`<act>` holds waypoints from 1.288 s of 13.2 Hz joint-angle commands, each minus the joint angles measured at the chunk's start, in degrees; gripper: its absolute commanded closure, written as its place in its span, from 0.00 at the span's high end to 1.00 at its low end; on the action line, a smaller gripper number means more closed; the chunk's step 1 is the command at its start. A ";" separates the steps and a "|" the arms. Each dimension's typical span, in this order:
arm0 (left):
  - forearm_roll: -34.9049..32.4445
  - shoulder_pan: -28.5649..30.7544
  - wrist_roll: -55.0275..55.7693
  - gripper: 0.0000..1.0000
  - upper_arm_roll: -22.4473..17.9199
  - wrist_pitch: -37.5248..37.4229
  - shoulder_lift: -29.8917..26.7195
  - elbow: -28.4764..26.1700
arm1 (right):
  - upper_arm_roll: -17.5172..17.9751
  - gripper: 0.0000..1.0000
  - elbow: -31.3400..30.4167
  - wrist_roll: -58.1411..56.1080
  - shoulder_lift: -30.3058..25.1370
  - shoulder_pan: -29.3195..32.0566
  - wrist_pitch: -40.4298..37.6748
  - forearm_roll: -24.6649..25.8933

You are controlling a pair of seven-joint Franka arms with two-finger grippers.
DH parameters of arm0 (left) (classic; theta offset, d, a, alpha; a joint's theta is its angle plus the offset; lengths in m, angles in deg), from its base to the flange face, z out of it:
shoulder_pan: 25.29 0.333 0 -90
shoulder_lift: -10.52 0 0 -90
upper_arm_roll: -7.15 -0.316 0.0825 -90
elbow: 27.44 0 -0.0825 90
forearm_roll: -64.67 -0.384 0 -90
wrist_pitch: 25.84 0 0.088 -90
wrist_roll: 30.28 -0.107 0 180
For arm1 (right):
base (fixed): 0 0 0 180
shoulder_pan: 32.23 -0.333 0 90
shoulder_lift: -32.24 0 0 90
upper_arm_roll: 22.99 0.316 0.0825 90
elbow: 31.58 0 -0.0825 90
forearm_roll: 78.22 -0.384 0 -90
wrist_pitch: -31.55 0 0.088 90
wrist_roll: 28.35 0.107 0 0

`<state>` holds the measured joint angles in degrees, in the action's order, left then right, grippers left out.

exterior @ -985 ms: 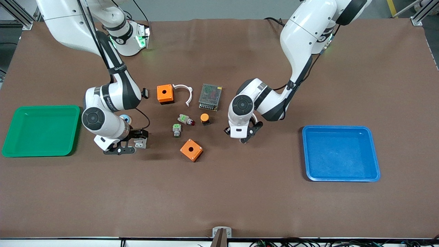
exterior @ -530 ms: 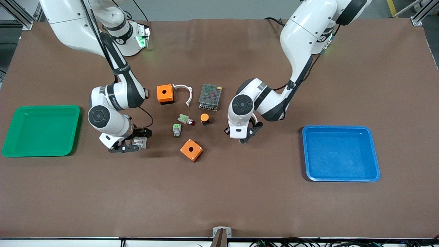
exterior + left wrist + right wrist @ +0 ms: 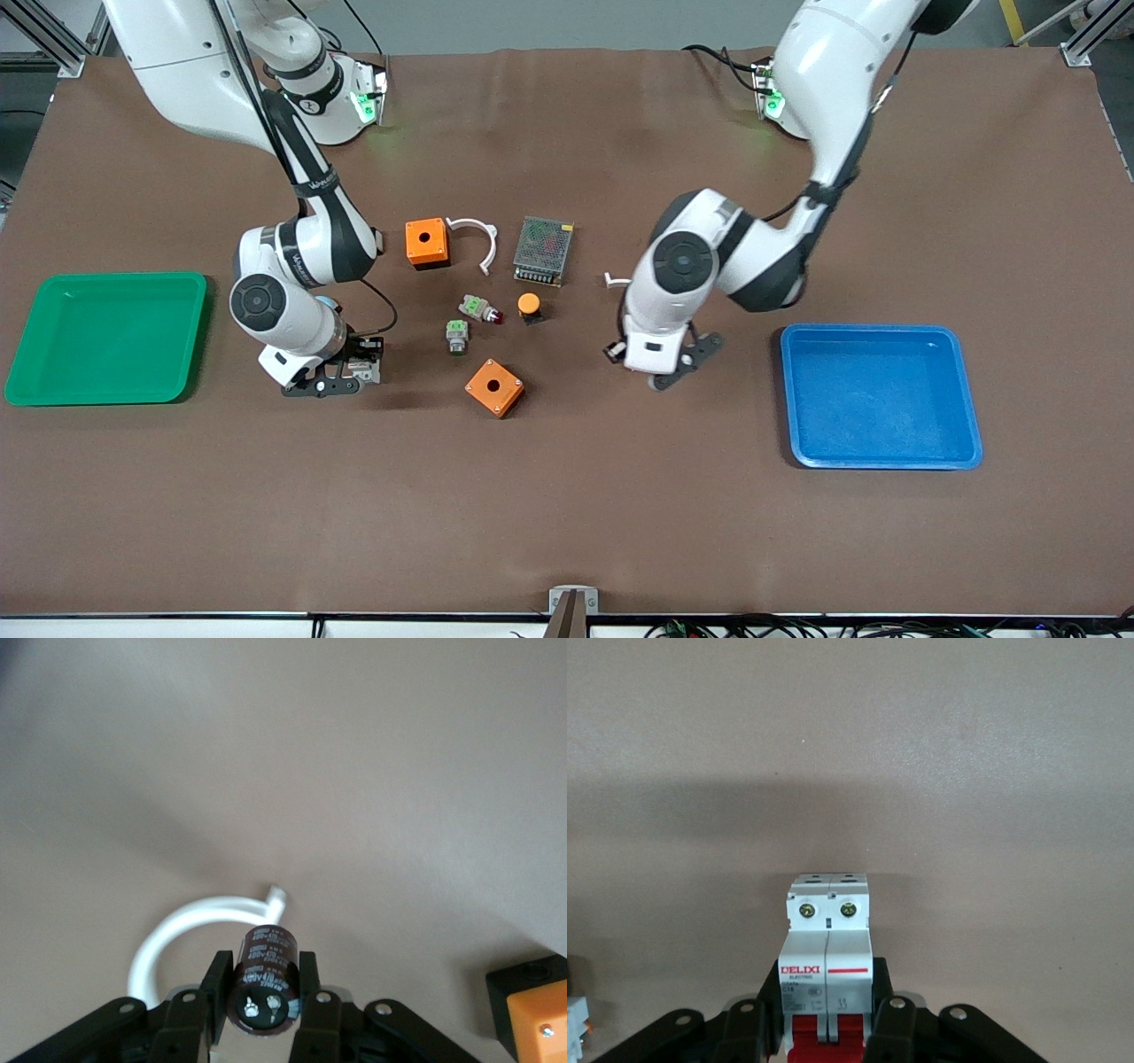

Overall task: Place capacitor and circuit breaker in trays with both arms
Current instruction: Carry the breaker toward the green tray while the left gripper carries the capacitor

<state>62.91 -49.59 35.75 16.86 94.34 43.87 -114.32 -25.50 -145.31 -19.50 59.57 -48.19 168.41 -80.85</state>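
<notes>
My left gripper (image 3: 678, 363) is shut on the capacitor (image 3: 263, 979), a small black cylinder with two silvery terminals on its end. It holds it above the bare table between the orange-capped button and the blue tray (image 3: 881, 399). In the left wrist view the gripper (image 3: 262, 981) has a finger on each side of the cylinder. The capacitor is hidden in the front view. My right gripper (image 3: 344, 372) is shut on the circuit breaker (image 3: 828, 943), a white-grey block with red levers. It holds it low over the table beside the green tray (image 3: 106, 337). The breaker shows in the front view (image 3: 363, 369).
Between the arms lie two orange boxes (image 3: 426, 242) (image 3: 494, 387), a white curved clip (image 3: 474, 235), a mesh-covered module (image 3: 543, 251), an orange-capped button (image 3: 529, 306) and two grey-green push-button parts (image 3: 479, 308) (image 3: 456, 336). A small white clip (image 3: 613, 281) lies near the left arm.
My left arm has swung toward the blue tray with the capacitor and uncovered the small white clip. My right gripper has shifted slightly with the circuit breaker.
</notes>
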 commanded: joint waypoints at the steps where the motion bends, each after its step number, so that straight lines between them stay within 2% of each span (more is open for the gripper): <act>1: -0.88 6.00 -11.49 0.00 0.40 -5.19 -5.12 -2.42 | 0.23 0.17 0.35 -1.29 -0.52 1.55 -0.19 -1.32; 3: -0.79 10.57 -19.94 0.00 0.58 -5.83 -7.23 -5.22 | 0.14 0.17 1.48 -2.86 -2.36 3.47 -4.47 -1.23; 6: -0.79 16.72 -29.97 0.00 0.93 -5.83 -8.38 -9.18 | -0.12 0.17 10.25 -10.75 -5.18 10.49 -22.28 -1.14; 8: -0.88 21.03 -37.07 0.00 0.84 -5.22 -8.12 -10.33 | -0.21 0.16 15.88 -17.16 -5.36 16.90 -30.13 -0.44; 10: -0.88 26.73 -45.51 0.00 0.84 -3.11 -7.07 -11.47 | -0.21 0.16 19.32 -26.20 -4.74 24.72 -31.31 0.00; 12: -0.88 30.00 -50.80 0.00 0.76 0.74 -5.58 -13.22 | -0.21 0.16 21.96 -33.96 -3.35 31.40 -30.87 2.10; 14: -2.62 32.81 -55.89 0.00 0.49 5.75 -4.26 -15.24 | -0.21 0.17 23.72 -34.86 -1.15 36.16 -29.56 5.35; 17: -7.46 36.69 -59.78 0.00 0.58 12.43 -0.49 -15.78 | -0.21 0.16 22.68 -35.74 1.49 41.52 -22.45 7.82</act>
<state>58.03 -14.62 -22.33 16.77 103.38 41.92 -129.69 -27.07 -124.07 -54.75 58.53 -9.59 144.03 -74.66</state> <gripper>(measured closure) 0.656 0.599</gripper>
